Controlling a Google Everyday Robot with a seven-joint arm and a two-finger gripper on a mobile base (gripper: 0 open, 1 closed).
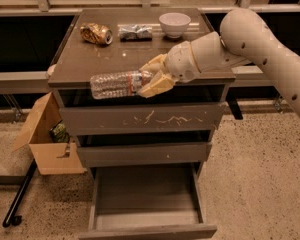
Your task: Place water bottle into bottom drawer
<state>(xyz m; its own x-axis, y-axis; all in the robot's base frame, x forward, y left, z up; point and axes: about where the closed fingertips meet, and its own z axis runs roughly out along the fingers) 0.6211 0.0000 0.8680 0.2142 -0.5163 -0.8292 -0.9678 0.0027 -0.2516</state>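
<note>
Gripper (147, 82) was holding the water bottle (112, 84) at its cap end, the two pale fingers closed on it close to the red-green label band; the bottle lay about level, its base pointing to the left, at the front edge of the cabinet top (90, 64) and partly out over that edge; whether it was touching the top or was already lifted clear, I could not tell.

Nearest to the camera, the bottom drawer (145, 201) stood pulled out far and its flat inside was bare; so the place for the bottle was ready and nothing had to be opened. Just above it the middle drawer (145, 154) was out only a little, and over that was the scratched drawer front (155, 118), shut. To the left of the cabinet a cardboard box (45, 144) stood on the floor. At the far side of the top stood the crushed gold can (96, 33), the foil packet (135, 31) and a white bowl (174, 24), all well apart from the bottle.

In my judgement the grasp was done and the task was around the middle; what was left was to carry the bottle forward past the front edge, to lower it in front of the two upper drawers into the bottom drawer, and to release it there.
</note>
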